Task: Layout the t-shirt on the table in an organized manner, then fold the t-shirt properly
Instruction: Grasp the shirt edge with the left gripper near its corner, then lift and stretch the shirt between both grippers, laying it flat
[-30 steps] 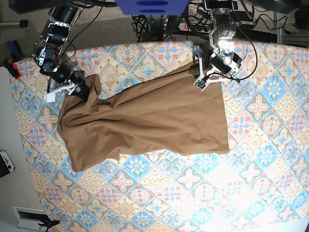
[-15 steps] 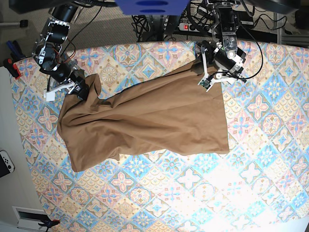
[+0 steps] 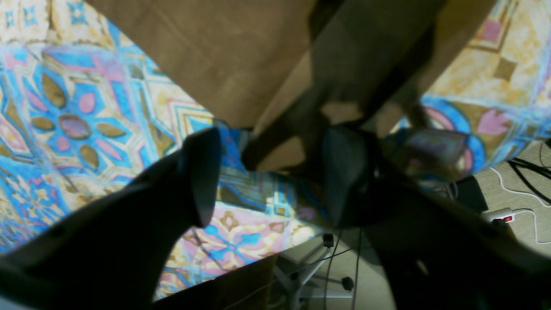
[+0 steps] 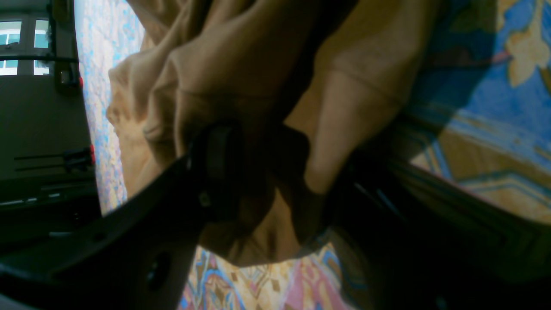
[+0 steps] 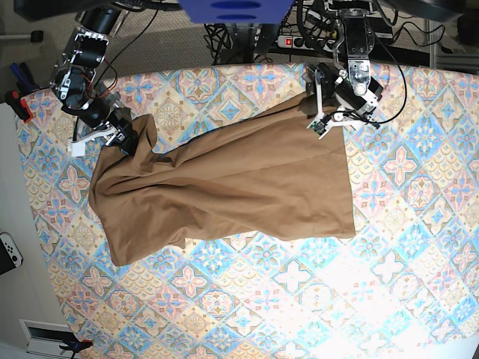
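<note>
Near edge of the worktop (image 5: 314,314) is lying bare at six o'clock, patterned tiles only. Moving up: the t-shirt (image 5: 232,187) is sprawling across the middle, long axis running from eight o'clock toward two o'clock, its straight edge squared off around four o'clock, the nine-o'clock end bunched and rumpled rather than flat. Layout stage looks unfinished; sleeves are not yet spread as far as can be told. Farther back at ten o'clock, the right pincer (image 5: 120,138) is part open around a thick gathered wad of cloth, folds packed between its fingers (image 4: 215,172) in the wrist view. At one o'clock the left pincer (image 5: 329,120) is sitting over the shirt's far corner with jaws spread; its wrist view is showing tile pattern and only shadowed cloth in the gap, nothing gripped. Handling judgement: fabric reads light, limp and drapey, with no stiffness, likely to sag and drag wrinkles along when pulled, and unlikely to slip once pinched. Best holds would be a single layer at seams, the hem corners or shoulder points, both ends taken together and drawn apart to tension it flat; a bunched grab at ten o'clock would be risking trapped folds.
</note>
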### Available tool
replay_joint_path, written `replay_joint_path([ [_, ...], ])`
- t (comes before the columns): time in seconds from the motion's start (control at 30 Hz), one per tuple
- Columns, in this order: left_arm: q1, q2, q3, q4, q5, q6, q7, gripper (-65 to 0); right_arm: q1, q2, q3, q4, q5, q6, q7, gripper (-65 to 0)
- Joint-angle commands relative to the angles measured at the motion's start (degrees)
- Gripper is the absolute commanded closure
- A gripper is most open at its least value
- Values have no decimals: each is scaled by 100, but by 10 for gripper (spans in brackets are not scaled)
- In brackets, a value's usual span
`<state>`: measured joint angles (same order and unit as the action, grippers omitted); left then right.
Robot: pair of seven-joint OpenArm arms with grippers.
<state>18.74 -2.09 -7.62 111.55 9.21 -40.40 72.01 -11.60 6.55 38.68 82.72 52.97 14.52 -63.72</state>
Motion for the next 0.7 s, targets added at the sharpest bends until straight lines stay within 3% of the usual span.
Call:
replay_joint_path([
  [0.0,11,11,1,-3,68,40,-155,-274,-5,62,14,58,-88,-33,-58,-275],
  [0.17,11,11,1,-12,85,40,-155,-21,-5,62,14,58,-88,-33,-58,-275],
  [0.2,11,11,1,-21,85,40,-155,0,-5,62,14,58,-88,-33,-58,-275],
  [0.47,11,11,1,15,85,40,-146,0,-5,62,14,58,-88,-33,-58,-263],
  [0.53,38,11,-8,208,85,40,-119,0,-5,62,14,58,-88,-33,-58,-198],
  [0.63,205,-24,1,815,77,40,223,0,-5,62,14,58,-88,-33,-58,-25],
  [0.67,231,-24,28,973,77,40,303,0,3,62,14,58,-88,-33,-58,0],
])
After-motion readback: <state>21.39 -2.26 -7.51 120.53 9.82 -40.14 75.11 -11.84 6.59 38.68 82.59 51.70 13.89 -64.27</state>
